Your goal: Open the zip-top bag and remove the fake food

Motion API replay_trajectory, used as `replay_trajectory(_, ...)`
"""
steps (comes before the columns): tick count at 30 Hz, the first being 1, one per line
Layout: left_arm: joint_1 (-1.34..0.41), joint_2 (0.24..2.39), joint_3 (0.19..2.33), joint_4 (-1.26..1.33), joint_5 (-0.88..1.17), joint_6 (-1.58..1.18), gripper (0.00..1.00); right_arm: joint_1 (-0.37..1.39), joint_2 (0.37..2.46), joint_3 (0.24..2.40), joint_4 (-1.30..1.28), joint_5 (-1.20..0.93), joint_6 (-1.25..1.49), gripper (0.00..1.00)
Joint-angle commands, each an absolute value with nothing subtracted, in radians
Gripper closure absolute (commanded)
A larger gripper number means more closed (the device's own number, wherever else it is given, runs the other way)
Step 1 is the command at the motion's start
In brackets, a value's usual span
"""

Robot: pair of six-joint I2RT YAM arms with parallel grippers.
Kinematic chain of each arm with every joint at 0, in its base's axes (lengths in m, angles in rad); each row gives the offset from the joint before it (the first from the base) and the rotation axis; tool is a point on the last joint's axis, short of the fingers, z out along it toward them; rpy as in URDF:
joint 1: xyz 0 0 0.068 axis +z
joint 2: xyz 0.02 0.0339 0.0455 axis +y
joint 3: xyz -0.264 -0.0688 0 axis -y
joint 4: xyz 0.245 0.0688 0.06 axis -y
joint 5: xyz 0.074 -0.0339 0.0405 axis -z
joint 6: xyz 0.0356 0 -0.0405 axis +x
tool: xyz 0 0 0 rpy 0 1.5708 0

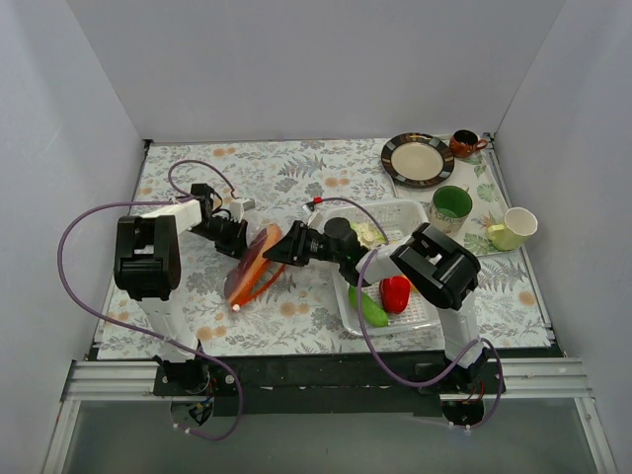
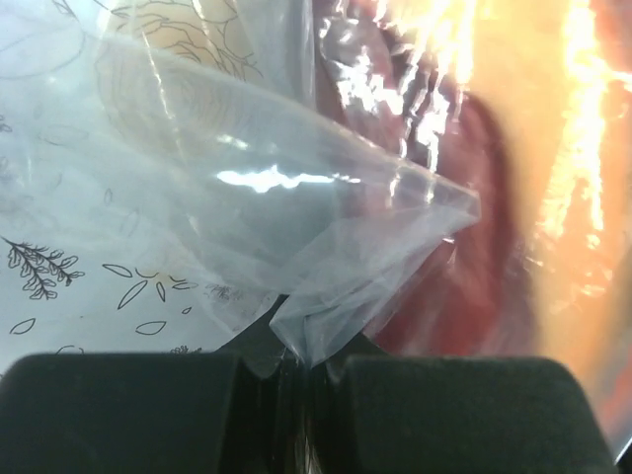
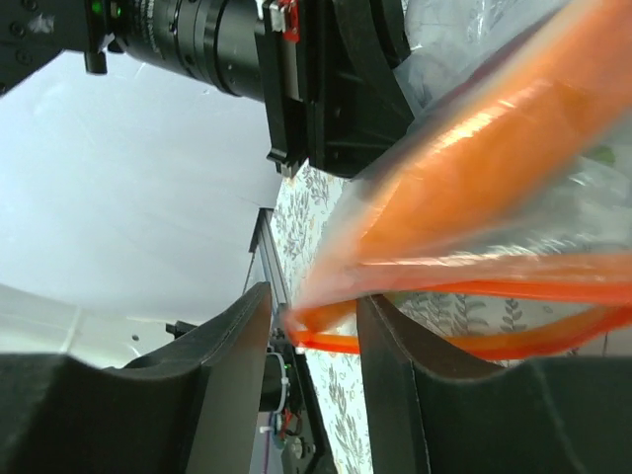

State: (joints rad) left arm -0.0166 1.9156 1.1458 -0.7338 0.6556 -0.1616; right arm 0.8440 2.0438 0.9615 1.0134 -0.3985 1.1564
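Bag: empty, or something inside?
Not empty: an orange piece shows inside the clear bag, in the top and right wrist views.

Both left arm [image 1: 148, 259] & right arm [image 1: 439, 267] are showing black boxy joint housings w/ white links, back from left claw [image 2: 311, 370] & right claw [image 3: 314, 301], each wearing matte-black blunt fingers; purple cables [image 1: 61, 259] are looping behind them.

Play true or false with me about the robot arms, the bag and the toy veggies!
1. The left gripper pinches the zip-top bag. True.
2. The red pepper is inside the bag. False: it lies in the white tray.
3. An orange piece is inside the bag. True.
4. The green cup stands on the plate. False: it stands beside the plate.
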Motion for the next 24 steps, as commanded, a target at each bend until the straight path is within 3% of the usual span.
replay_trajectory(1,-0.035,2.117,1.037,-0.773,0.371,-0.089,1.00,0.834,1.999,0.891,1.069,-0.380,1.092,0.53)
replay_trajectory(7,-0.026,2.126,1.039,-0.784,0.383,-0.081,1.00,0.836,1.996,0.888,1.014,-0.379,1.025,0.55)
replay_trajectory(10,-0.021,2.122,1.037,-0.785,0.379,-0.074,1.00,0.853,1.967,0.922,0.822,-0.361,0.898,0.51)
replay_trajectory(11,-0.018,2.121,1.037,-0.782,0.377,-0.074,1.00,0.862,1.954,0.928,0.763,-0.316,0.855,0.52)
replay_trajectory(15,-0.017,2.132,1.028,-0.769,0.357,-0.074,1.00,0.877,1.915,0.898,0.687,-0.241,0.805,0.74)
replay_trajectory(17,-0.017,2.134,1.016,-0.744,0.327,-0.072,1.00,0.877,1.907,0.876,0.687,-0.235,0.798,0.73)
replay_trajectory(21,-0.015,2.147,0.999,-0.713,0.288,-0.061,1.00,0.877,1.885,0.853,0.690,-0.250,0.787,0.46)
replay_trajectory(24,-0.015,2.160,1.006,-0.710,0.285,-0.071,1.00,0.879,1.855,0.836,0.681,-0.267,0.781,0.35)
